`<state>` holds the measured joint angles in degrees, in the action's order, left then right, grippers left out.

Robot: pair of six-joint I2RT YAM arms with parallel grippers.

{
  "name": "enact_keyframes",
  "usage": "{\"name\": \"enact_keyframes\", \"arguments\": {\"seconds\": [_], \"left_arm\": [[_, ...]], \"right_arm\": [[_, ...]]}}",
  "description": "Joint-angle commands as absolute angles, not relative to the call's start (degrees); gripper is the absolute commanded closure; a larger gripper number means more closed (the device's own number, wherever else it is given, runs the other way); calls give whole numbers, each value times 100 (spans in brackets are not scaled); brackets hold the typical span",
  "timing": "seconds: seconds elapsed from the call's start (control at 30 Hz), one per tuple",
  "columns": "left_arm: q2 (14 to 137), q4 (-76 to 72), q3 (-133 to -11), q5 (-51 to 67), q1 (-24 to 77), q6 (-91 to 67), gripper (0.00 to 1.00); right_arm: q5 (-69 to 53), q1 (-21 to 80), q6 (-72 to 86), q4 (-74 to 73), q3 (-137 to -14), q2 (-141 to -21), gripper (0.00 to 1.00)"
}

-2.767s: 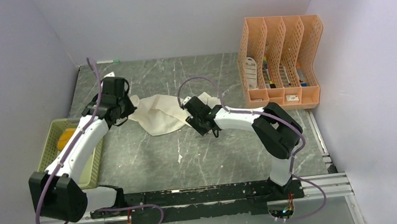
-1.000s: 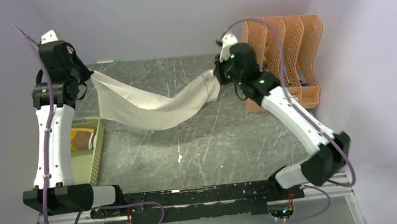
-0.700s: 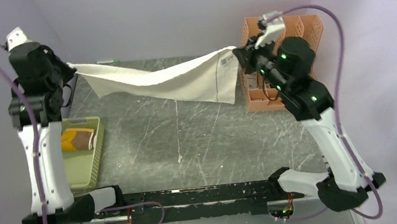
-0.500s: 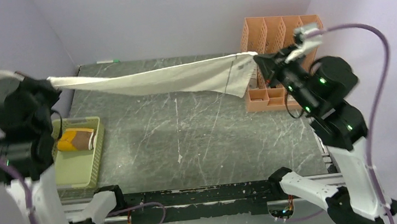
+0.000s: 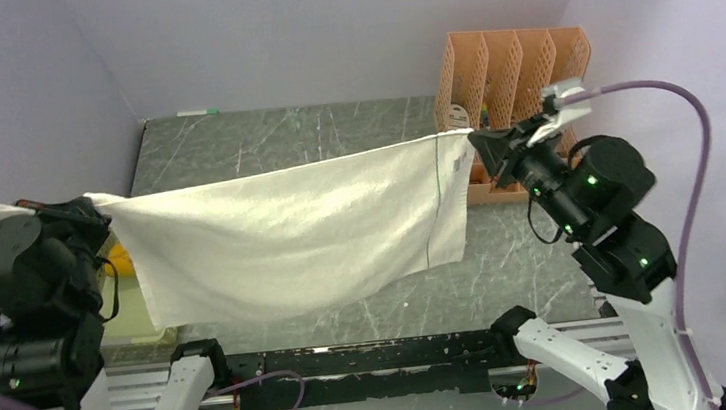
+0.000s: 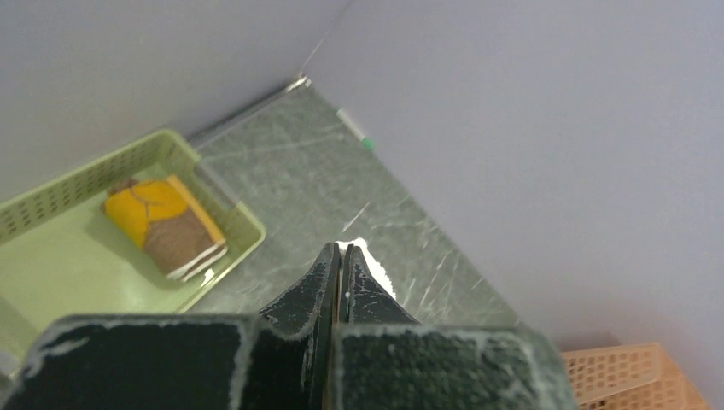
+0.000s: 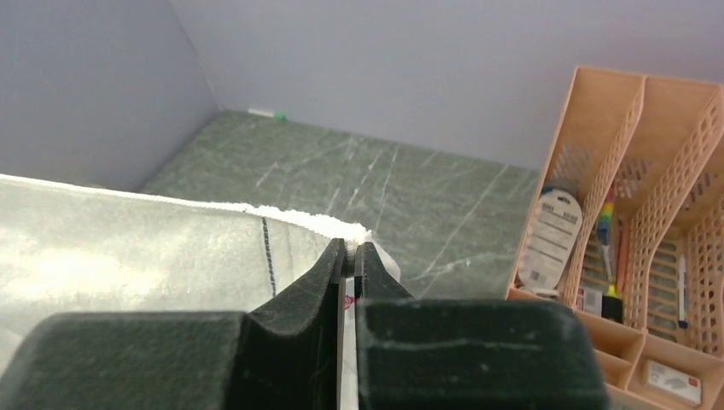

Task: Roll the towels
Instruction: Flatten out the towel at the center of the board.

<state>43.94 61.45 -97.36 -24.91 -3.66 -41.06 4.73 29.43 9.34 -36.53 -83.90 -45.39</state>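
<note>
A dark, veined table (image 5: 282, 137) was seen, with an orange rack (image 5: 512, 75) stood at its far right corner; small packets and pens were lodged in its slots. A green-capped pen (image 5: 197, 111) was laid along the far edge. At the left side a green basket (image 6: 51, 201) was set. From above it was almost wholly hidden by the left arm and the hanging cloth. In it a brown towel (image 6: 166, 226), edged in yellow, was laid folded near one corner.

The middle of the table was screened from the top camera by the white towel (image 5: 282, 238). It was held up in the air by its two upper corners and spread as a broad sheet between the arms. Its top edge was drawn nearly straight, and its lower edge sagged in a shallow curve. Whether that edge touched the table could not be told. A thin dark line was stitched down the cloth near its right side, and a small label was sewn by the right corner.

The left gripper (image 6: 341, 256) was raised high at the left, its jaws pressed together on one corner, of which only a white tuft showed. The right gripper (image 7: 352, 252) was raised before the rack, its jaws likewise pinched on the other corner.
</note>
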Motion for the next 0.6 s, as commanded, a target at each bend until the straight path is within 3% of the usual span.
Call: {"name": "enact_keyframes", "arguments": {"seconds": [0.0,0.33,0.47,0.57], "left_arm": [[4585,5935,-8979,-2533,-405,-4207,93],[5283,4010,-6088,-1848,-403,-4267,93],[6298,3140,-5754,-2008,-402,-4268,93],[7239,2763,-6061,-2146,-406,-4292,93]], "right_arm": [[638,2944,853,-3276,-8121,-4776,100],[718,2861,1002,-1366,-6147,-5905,100],[190,2168,1314,-233,-5609,-7013,100],[-60,1788,1467,272,-5900,-7854,100]]}}
